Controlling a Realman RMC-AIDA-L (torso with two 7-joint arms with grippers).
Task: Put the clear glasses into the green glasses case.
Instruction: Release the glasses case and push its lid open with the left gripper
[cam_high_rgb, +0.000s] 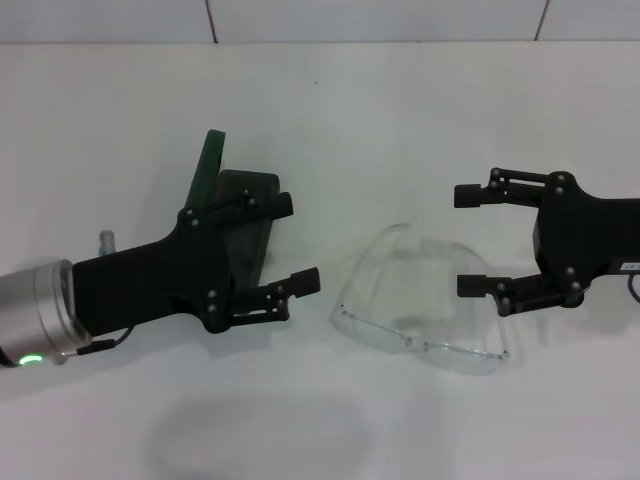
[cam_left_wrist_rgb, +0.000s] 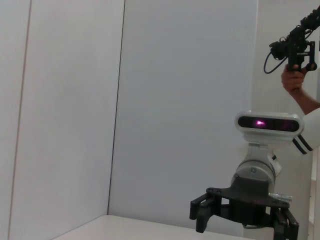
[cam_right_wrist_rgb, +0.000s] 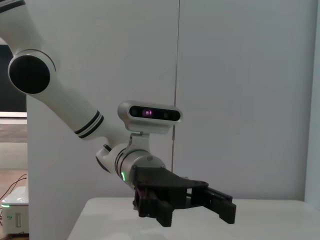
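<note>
1. The head view looks down on a white desk (cam_high_rgb: 300, 110) with a tiled wall along its far edge. Both arms reach inward over the desk from opposite sides.
2. The left gripper (cam_high_rgb: 285, 240) hangs above the left half of the desk with its two black fingers spread wide and nothing between them.
3. The green glasses case (cam_high_rgb: 225, 200) lies open under and behind the left gripper, toward the desk's left side. Its dark green lid stands up at an angle, and the grey-green lined tray is partly hidden by the gripper's body. No lettering can be read on it.
4. The clear glasses (cam_high_rgb: 425, 315) lie on the desk near its middle, between the two grippers and touching neither. The front lens faces the near edge, and the arms curve back toward the far edge.
5. The right gripper (cam_high_rgb: 470, 240) hovers over the right half of the desk, just beside the glasses. Its fingers are spread apart and empty.
6. The left wrist view shows none of the desk's objects. It shows a pale wall, the right gripper (cam_left_wrist_rgb: 245, 220) from the front, the camera bar (cam_left_wrist_rgb: 270, 122) glowing pink above it, and a person's hand (cam_left_wrist_rgb: 292, 80) holding a black device in the upper corner.
7. The right wrist view shows the left gripper (cam_right_wrist_rgb: 200, 207) from the side above the desk edge, the white left arm (cam_right_wrist_rgb: 60, 107), and a second camera bar (cam_right_wrist_rgb: 149, 112). No writing is readable anywhere.
</note>
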